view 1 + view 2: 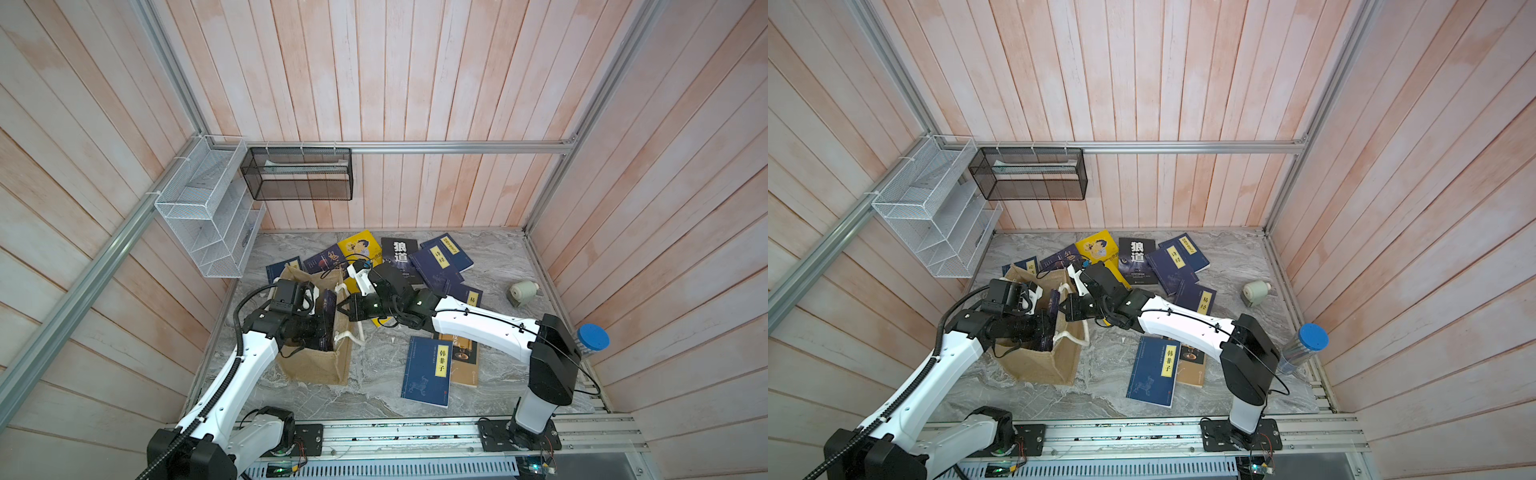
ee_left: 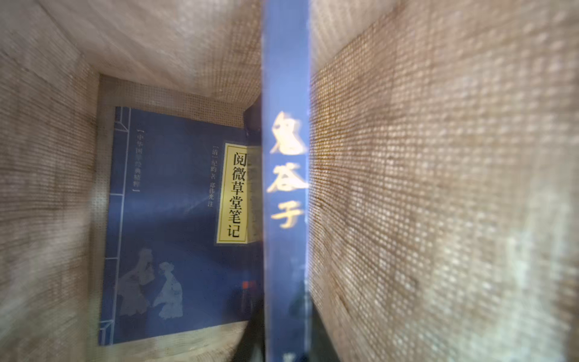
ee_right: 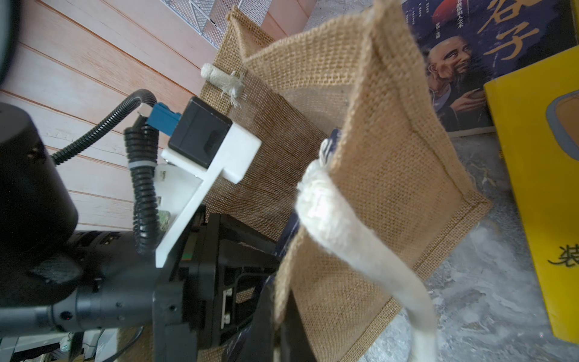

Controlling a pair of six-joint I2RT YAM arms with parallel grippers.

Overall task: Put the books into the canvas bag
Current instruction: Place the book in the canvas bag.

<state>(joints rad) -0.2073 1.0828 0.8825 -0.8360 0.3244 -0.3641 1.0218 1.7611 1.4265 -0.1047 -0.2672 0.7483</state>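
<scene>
- Tan, coarse-woven canvas bag [image 1: 320,368] stands upright on the near left part of the grey marbled tabletop [image 1: 374,399], with its mouth facing up.
- Inside it you have a navy book with gold spine lettering [image 2: 285,188] standing on edge close to one wall. A navy book with a yellow title label [image 2: 175,219] lies flat on the bag's floor.
- Your left gripper [image 1: 325,332] reaches down into the bag's mouth with its jaws on either side of the standing book. You cannot tell whether they press on it or stand clear of it.
- Your right gripper [image 1: 345,309] is closed on the bag's rim, on the wall that faces the loose books, just beside a thick white rope handle [image 3: 344,244].
- Behind the bag, overlapping one another, lie a yellow cartoon-cover book [image 1: 359,247], a black book with large white characters [image 1: 400,253] and a fan of navy paperbacks [image 1: 436,264].
- Another navy paperback [image 1: 284,268] pokes out behind the bag's far corner.
- Nearer you, under the right arm, a navy book with a yellow label strip [image 1: 428,370] lies partly over a brown book [image 1: 467,368].
- Well to the right sit a small pale green device [image 1: 524,291] and, at the table's edge, a clear jar with a blue lid [image 1: 592,338].
- On the left wall hangs a white wire mesh basket [image 1: 199,208], and a black mesh basket [image 1: 299,174] hangs on the back rail.
</scene>
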